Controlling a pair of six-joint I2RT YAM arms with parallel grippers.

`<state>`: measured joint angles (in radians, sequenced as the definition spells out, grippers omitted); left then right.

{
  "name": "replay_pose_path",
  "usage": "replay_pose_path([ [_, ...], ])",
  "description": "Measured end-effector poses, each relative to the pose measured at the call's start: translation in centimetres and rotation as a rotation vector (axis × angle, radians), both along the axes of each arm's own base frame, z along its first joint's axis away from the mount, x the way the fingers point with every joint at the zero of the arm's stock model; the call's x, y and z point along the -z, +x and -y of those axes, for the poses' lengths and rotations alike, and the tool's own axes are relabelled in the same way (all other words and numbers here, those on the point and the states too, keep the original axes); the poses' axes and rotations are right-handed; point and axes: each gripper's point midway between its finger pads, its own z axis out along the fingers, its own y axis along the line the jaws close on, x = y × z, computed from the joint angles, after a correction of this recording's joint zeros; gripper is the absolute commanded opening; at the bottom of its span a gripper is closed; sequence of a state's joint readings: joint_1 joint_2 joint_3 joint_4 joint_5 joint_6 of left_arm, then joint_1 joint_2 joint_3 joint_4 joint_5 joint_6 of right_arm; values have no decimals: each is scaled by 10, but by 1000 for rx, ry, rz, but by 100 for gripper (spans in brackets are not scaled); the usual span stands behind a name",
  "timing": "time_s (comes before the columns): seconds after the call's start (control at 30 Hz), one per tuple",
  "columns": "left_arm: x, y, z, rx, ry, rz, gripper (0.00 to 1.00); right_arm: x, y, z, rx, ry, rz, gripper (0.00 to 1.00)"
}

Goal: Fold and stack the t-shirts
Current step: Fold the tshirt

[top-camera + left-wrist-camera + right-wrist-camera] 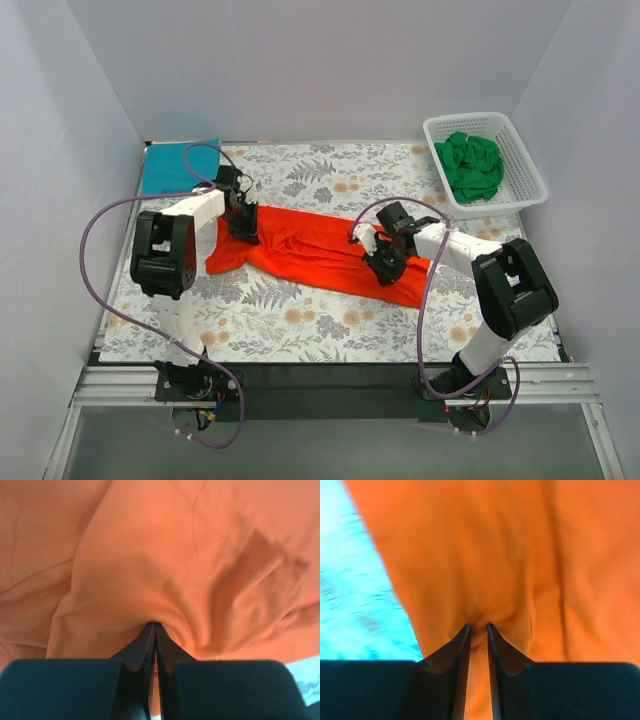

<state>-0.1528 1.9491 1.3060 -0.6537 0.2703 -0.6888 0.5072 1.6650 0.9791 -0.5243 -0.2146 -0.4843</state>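
When read from the near edge outward: floral surface [300, 325] first, then the red t-shirt [310, 250], lying across the middle as a long, wrinkled band, slanting nearer toward its right end, not yet squared. Right gripper [477, 626] down on that nearer, right end, jaws clamped on a raised pinch of red fabric, with a thin cloth-filled slot between them in the wrist view. Left gripper [155, 625] farther back at the left end, jaws pressed together on a puckered ridge of the same cloth, creases radiating from the pinch. Beyond, at the far-left corner, a flat blue cloth [175, 168], judged a shirt already folded and the likely foot of the stack. At the far right, a white basket [532, 185] holding a crumpled green t-shirt [470, 165], well apart from both arms. Step in hand, by judgement: a two-point grasp on the red shirt, for spreading; one garment seemingly done, one under way, one waiting. Next move, likely: laying the red shirt out straight, the left jaws soon opening to let go of their pinch; uneven pull apt to skew the cloth.
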Motion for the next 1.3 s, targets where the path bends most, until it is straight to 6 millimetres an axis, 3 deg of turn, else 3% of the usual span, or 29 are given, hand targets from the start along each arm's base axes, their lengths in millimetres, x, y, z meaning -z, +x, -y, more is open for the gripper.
replay_pose_path([
  [0.07, -2, 24, 11, 21, -1, 20, 0, -1, -27, -17, -89, 17, -39, 25],
  [0.13, -3, 60, 30, 56, -7, 63, 2, -5, -67, -40, -213, 47, -115, 25],
  [0.23, -11, 117, 58, 106, -34, 155, 14, -19, -116, -65, -354, 115, -217, 25],
  [0.27, -15, 132, 67, 122, -46, 186, 16, -26, -124, -67, -371, 128, -236, 25],
  [0.33, -25, 144, 76, 144, -57, 221, 21, -43, -118, -70, -364, 159, -223, 27],
  [0.43, -43, 142, 75, 156, -58, 257, 24, -67, -87, -69, -298, 209, -145, 27],
  [0.53, -58, 124, 68, 155, -59, 266, 27, -73, -54, -56, -207, 206, -85, 26],
  [0.7, -72, 91, 62, 137, -95, 256, 25, -44, -27, -35, -114, 112, -86, 19],
  [0.83, -57, 81, 64, 111, -118, 220, 24, -15, -27, -34, -107, 66, -129, 14],
  [0.93, -51, 78, 64, 101, -121, 205, 24, 0, -43, -37, -124, 59, -176, 13],
  [1.0, -52, 81, 65, 97, -125, 215, 25, -1, -55, -51, -174, 83, -178, 13],
  [1.07, -53, 82, 66, 96, -128, 221, 25, -1, -77, -72, -262, 117, -195, 16],
  [1.17, -51, 83, 68, 97, -130, 219, 25, -6, -124, -104, -414, 183, -268, 31],
  [1.23, -50, 82, 69, 98, -131, 213, 25, -12, -153, -117, -500, 219, -334, 32],
  [1.3, -50, 81, 72, 103, -135, 212, 25, -24, -163, -127, -531, 261, -368, 33],
])
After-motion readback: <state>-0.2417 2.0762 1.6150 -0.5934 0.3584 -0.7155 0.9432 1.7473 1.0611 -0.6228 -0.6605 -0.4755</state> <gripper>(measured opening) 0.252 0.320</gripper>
